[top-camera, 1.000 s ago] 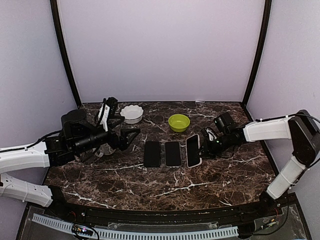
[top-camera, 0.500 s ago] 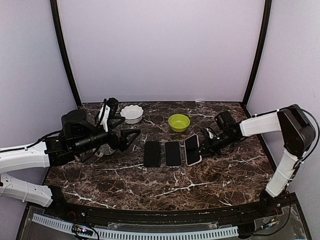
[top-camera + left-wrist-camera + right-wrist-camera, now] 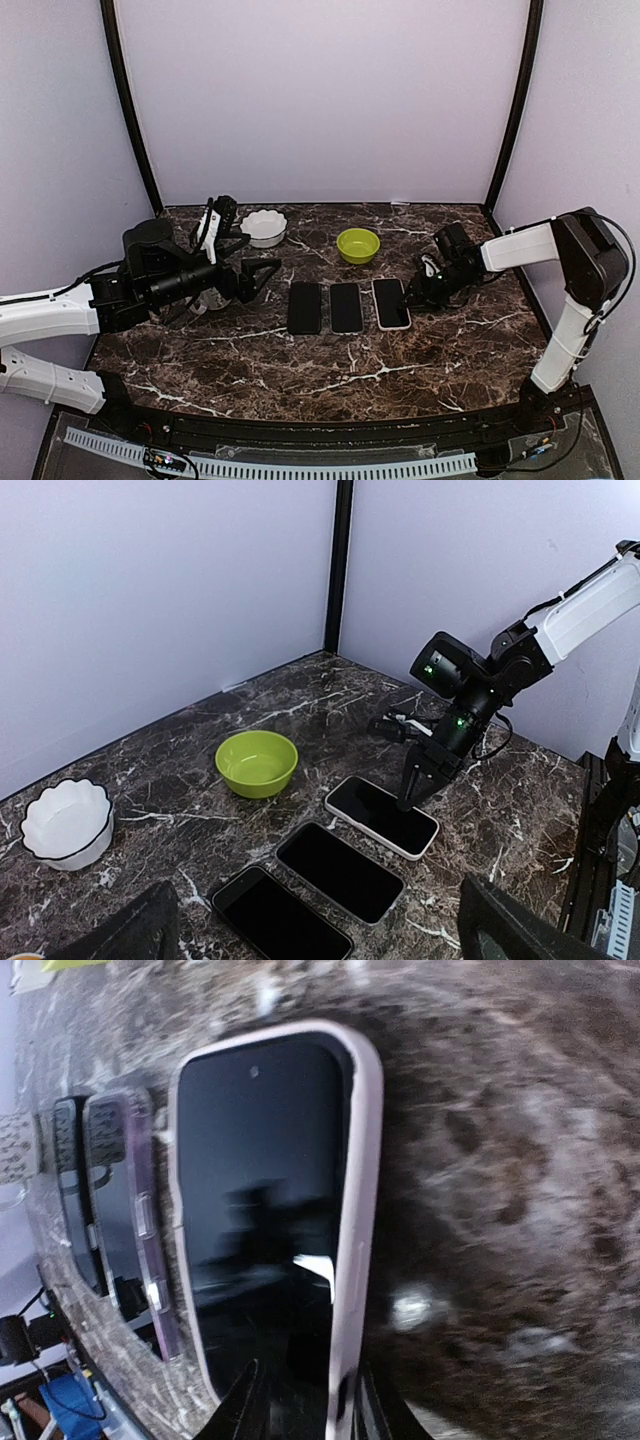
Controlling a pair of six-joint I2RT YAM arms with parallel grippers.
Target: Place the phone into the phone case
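A black phone in a pale case lies flat on the marble table, rightmost in a row of three. It also shows in the left wrist view and the right wrist view. My right gripper is at its right edge, fingers close together astride the case rim: one fingertip on the screen, the other just outside the rim. In the left wrist view the right gripper touches the screen. My left gripper is open and empty, raised left of the row.
Two more dark phones lie left of it, one in a clear purplish case and one black. A green bowl and a white scalloped bowl stand behind them. Walls close the table's back and sides.
The cased phone was tilted up on its left edge at my right gripper; it now lies flat, slightly further right. The left arm has not moved.
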